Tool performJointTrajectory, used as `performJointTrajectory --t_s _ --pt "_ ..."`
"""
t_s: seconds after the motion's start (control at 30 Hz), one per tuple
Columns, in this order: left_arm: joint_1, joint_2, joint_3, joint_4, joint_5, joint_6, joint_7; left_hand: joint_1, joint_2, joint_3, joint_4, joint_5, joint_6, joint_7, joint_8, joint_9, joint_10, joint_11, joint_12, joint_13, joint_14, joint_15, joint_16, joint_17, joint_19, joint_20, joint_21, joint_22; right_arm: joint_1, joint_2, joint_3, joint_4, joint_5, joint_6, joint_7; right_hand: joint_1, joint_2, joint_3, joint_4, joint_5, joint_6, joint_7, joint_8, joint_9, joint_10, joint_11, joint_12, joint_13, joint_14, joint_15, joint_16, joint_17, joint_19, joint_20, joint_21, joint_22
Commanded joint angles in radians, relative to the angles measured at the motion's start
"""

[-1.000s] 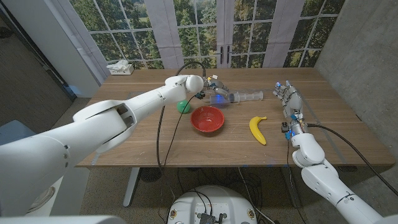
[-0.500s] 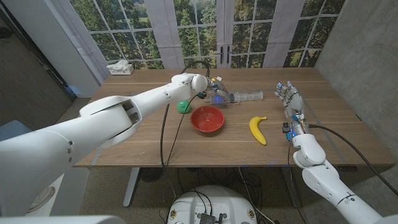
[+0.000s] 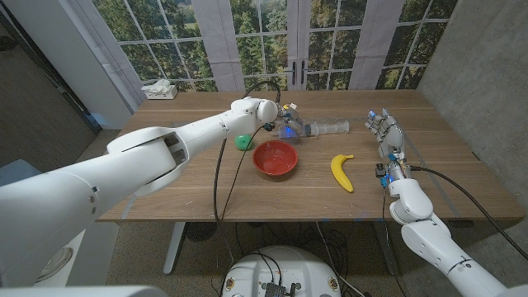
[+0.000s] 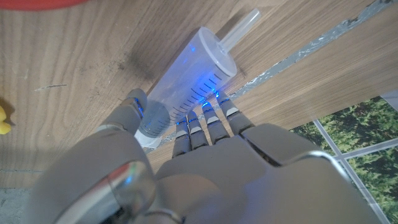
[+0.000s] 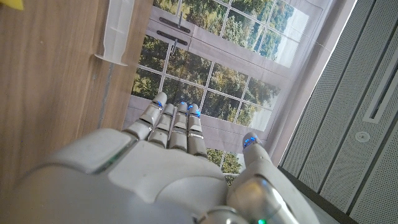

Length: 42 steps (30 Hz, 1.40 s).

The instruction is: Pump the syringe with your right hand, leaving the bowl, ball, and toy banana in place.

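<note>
The syringe [image 3: 318, 128] lies toward the worktop's [image 3: 190, 186] far edge, just behind the red bowl [image 3: 275, 158]. The left hand [image 3: 285, 120] (not the one the task names) has moved in over the last second and now sits open at its barrel end. The right hand [image 3: 385, 132] waits spread and empty near the right edge; green ball [image 3: 242, 141] and toy banana [image 3: 341, 172] sit undisturbed.

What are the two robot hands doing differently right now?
The left hand reaches across the table and is open at the barrel of the syringe; the right hand holds nothing. The left hand's fingers lie open alongside the barrel, while the right hand's fingers are straight and apart. The right hand sits clear of the syringe, beyond the toy banana. Both are grey with blue lights.
</note>
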Motion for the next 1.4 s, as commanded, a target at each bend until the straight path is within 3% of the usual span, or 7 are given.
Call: performJointTrajectory --t_s 0.03,0.3,0.47,0.57,0.67,0.9,1.4 --pt "0.026 0.020 0.019 -0.048 0.058 0.035 0.054 0.054 0.016 0.018 -0.003 0.010 0.006 0.005 -0.003 0.006 0.028 0.000 0.007 0.005 0.038 -0.033 0.012 0.002 0.032 0.001 0.003 0.002 0.000 0.004 -0.001 0.013 0.012 0.002 0.006 -0.009 0.025 -0.002 -0.003 0.002 0.010 -0.002 0.008 0.004 0.007 0.005 0.007 0.004 0.007 0.000 0.001 0.001 0.013 -0.001 -0.007 0.005" --pt "0.045 0.010 0.040 -0.047 0.116 0.083 0.100 0.136 0.020 0.007 -0.003 0.011 0.037 0.021 -0.004 0.008 0.083 0.014 0.014 0.006 0.132 -0.054 0.026 0.005 0.140 -0.007 0.037 0.008 0.001 0.003 0.000 0.014 0.014 -0.003 0.005 -0.010 0.026 -0.004 -0.002 0.002 0.019 -0.001 0.010 0.004 0.038 0.014 0.017 0.005 0.019 0.002 0.003 0.001 0.021 0.002 -0.015 0.005" --pt "0.077 0.013 0.016 -0.026 0.111 0.053 0.211 0.242 0.024 -0.040 0.000 0.010 0.148 0.031 0.015 0.013 0.204 -0.018 0.031 0.008 0.276 -0.115 0.053 0.011 0.300 -0.043 0.109 0.025 0.000 0.002 0.001 0.008 0.001 -0.007 -0.009 -0.010 0.026 -0.005 -0.002 0.002 0.024 -0.001 0.011 0.004 0.044 0.017 0.018 0.006 0.020 0.002 0.002 0.001 0.025 0.004 -0.019 0.005" --pt "0.093 0.013 0.002 -0.009 0.105 0.026 0.277 0.298 0.057 -0.051 0.002 0.013 0.248 0.040 0.036 0.018 0.318 -0.032 0.058 0.013 0.364 -0.148 0.079 0.017 0.370 -0.064 0.150 0.033 0.000 -0.002 0.002 0.005 -0.005 -0.013 -0.013 -0.010 0.026 -0.006 -0.002 0.002 0.025 0.000 0.010 0.004 0.045 0.017 0.018 0.006 0.020 0.000 0.002 0.001 0.026 0.004 -0.021 0.006" --pt "0.109 0.015 -0.003 0.002 0.117 0.009 0.359 0.364 0.086 -0.030 -0.005 0.019 0.322 0.041 0.049 0.024 0.424 -0.013 0.083 0.017 0.462 -0.181 0.101 0.015 0.456 -0.110 0.204 0.041 0.002 -0.001 0.002 0.004 -0.009 -0.016 -0.018 -0.010 0.026 -0.006 -0.002 0.002 0.025 -0.001 0.010 0.004 0.046 0.017 0.018 0.007 0.021 0.000 0.002 0.001 0.027 0.004 -0.023 0.006" --pt "0.130 0.007 -0.014 0.054 0.131 -0.040 0.516 0.555 0.101 -0.017 0.005 0.014 0.580 0.018 0.145 0.082 0.724 -0.083 0.162 0.060 0.739 -0.204 0.195 0.054 0.595 -0.191 0.390 0.083 0.006 -0.004 0.002 0.002 -0.014 -0.026 -0.025 -0.010 0.026 -0.007 -0.002 0.002 0.027 0.001 0.009 0.004 0.048 0.017 0.017 0.007 0.022 0.002 0.001 0.001 0.028 0.005 -0.028 0.006" --pt "0.124 0.010 -0.030 0.067 0.122 -0.084 0.576 0.636 0.050 -0.051 -0.008 0.008 0.677 0.059 0.167 0.093 0.824 -0.070 0.176 0.068 0.864 -0.204 0.220 0.048 0.695 -0.239 0.543 0.109 0.012 -0.005 0.003 -0.001 -0.018 -0.033 -0.032 -0.010 0.027 -0.008 -0.002 0.002 0.028 0.001 0.008 0.005 0.048 0.018 0.015 0.008 0.024 0.001 -0.001 0.001 0.032 0.005 -0.037 0.006"
